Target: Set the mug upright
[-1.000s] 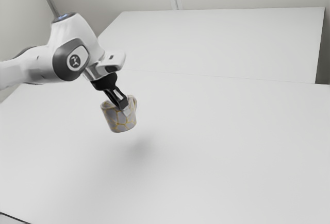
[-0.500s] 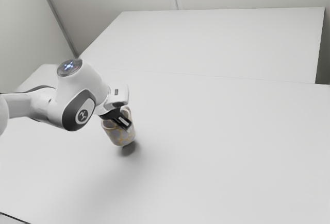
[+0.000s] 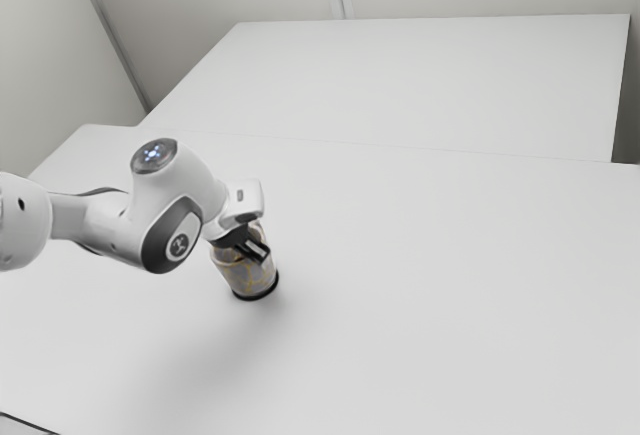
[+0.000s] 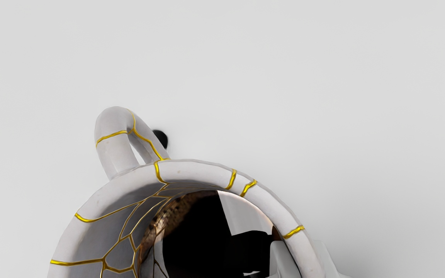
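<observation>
The white mug with gold crack lines [image 3: 246, 275] is low at the table [image 3: 420, 285], a dark band of shadow right under its base. Its opening faces up, and its body leans slightly in the exterior view. My gripper [image 3: 256, 251] reaches down to its rim from above. In the wrist view, the mug [image 4: 191, 172] shows its handle, its open rim and dark coffee inside. There my gripper [image 4: 303, 258] pinches the mug's wall, one fingertip inside the rim and the other outside. The arm's hand covers part of the rim in the exterior view.
A second white table surface [image 3: 420, 85] adjoins behind the one with the mug. Pale walls stand beyond it. A dark-edged object [image 3: 25, 423] pokes in at the exterior view's lower left corner.
The mug has come down with my hand from above the table to its surface, shifting slightly toward the exterior view's right. The shadow has drawn in under its base.
</observation>
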